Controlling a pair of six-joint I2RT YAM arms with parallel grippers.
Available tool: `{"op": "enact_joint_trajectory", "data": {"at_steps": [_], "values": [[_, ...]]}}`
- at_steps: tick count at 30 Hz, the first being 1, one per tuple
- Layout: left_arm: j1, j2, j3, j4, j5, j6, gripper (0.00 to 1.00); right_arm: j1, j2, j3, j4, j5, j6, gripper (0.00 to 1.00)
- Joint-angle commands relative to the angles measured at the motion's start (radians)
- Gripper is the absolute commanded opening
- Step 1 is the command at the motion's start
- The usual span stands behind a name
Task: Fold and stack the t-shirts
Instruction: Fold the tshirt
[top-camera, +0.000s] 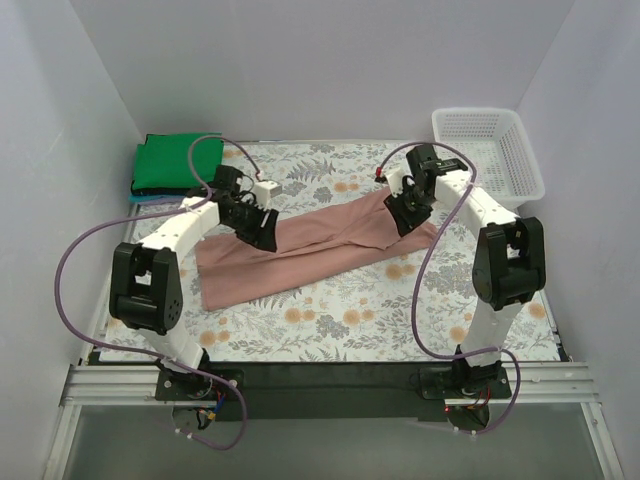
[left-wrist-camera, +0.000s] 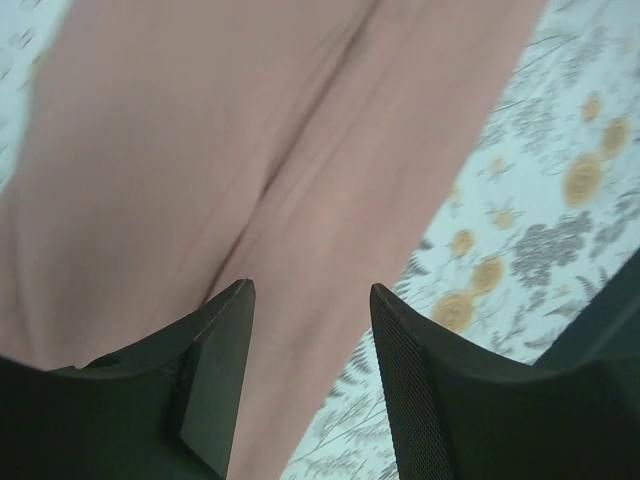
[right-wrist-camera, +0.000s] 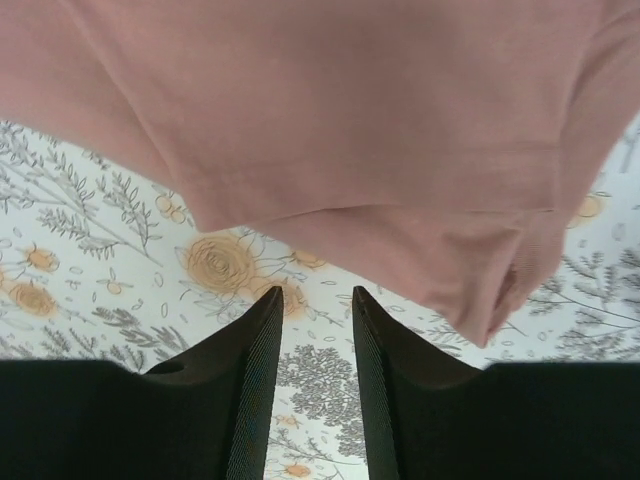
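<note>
The dusty pink-brown t-shirt lies folded into a long strip that runs slantwise across the floral cloth. My left gripper hangs over the strip's left part. In the left wrist view it is open, with the pink cloth below and nothing between the fingers. My right gripper is over the strip's right end. It stands open just short of the shirt's edge, with only tablecloth between its fingers. A bright green t-shirt lies folded at the back left.
A white mesh basket stands at the back right corner. A blue edge shows under the green shirt. The floral table cloth covers the table, with white walls on three sides.
</note>
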Motion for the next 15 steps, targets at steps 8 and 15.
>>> {"op": "enact_joint_trajectory", "data": {"at_steps": [8,15], "values": [[-0.12,0.001,0.049,0.144,0.204,-0.178,0.5,0.113,-0.044,-0.096,-0.029,-0.07,0.023,0.44],[-0.12,-0.043,-0.003,0.149,0.159,-0.18,0.5,0.16,0.002,-0.092,0.026,0.022,0.021,0.45]]}}
